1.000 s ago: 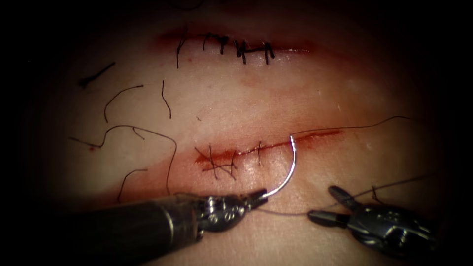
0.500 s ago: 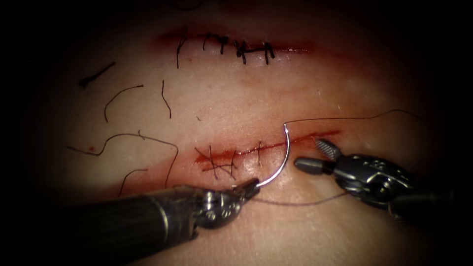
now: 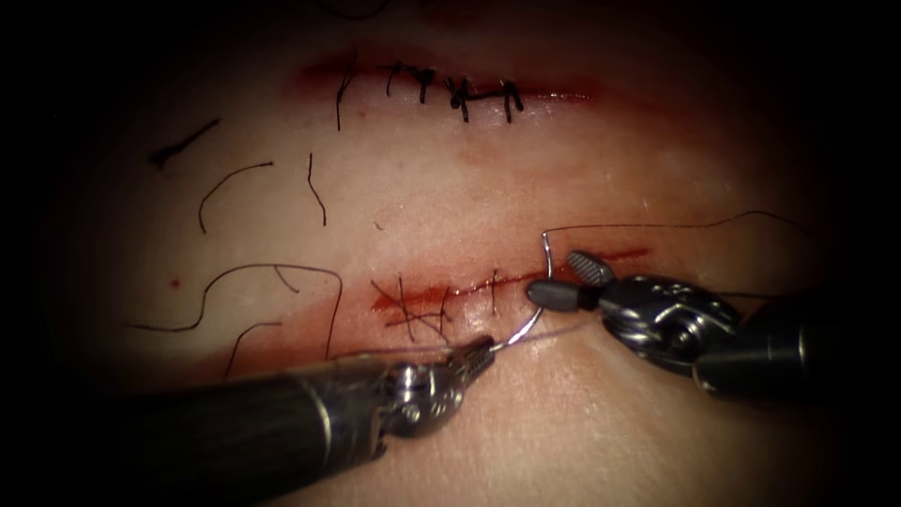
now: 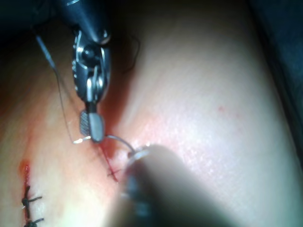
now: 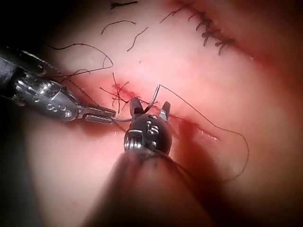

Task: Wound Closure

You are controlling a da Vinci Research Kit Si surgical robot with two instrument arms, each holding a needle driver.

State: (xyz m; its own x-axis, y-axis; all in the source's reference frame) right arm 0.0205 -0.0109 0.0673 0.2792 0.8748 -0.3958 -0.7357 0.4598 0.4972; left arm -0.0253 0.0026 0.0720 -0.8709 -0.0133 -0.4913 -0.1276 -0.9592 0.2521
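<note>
Needle (image 3: 524, 334) hangs at the lower middle of the endoscope view, clear of the tissue (image 3: 469, 188) as far as I can judge. The left tool (image 3: 483, 349) is clamped on its lower end. It arcs up across the cut (image 3: 610, 255), just right of the stitches (image 3: 413, 310). The thread (image 3: 657, 226) leaves its upper end toward the right. The right tool (image 3: 554, 275) has its jaws wide, astride the upper curve.

In the left wrist view the right tool (image 4: 91, 127) straddles the needle (image 4: 118, 138), and the left tool (image 4: 137, 153) pinches its other end.

In the right wrist view the needle (image 5: 122, 120) runs from the left tool (image 5: 102, 116) up between the parted jaws of the right tool (image 5: 150, 104).

A good grip here would seat the wire deep and square between the jaws, behind the thread end. The left tool should keep its hold until that grip is firm, with the thread kept out of the bite.
</note>
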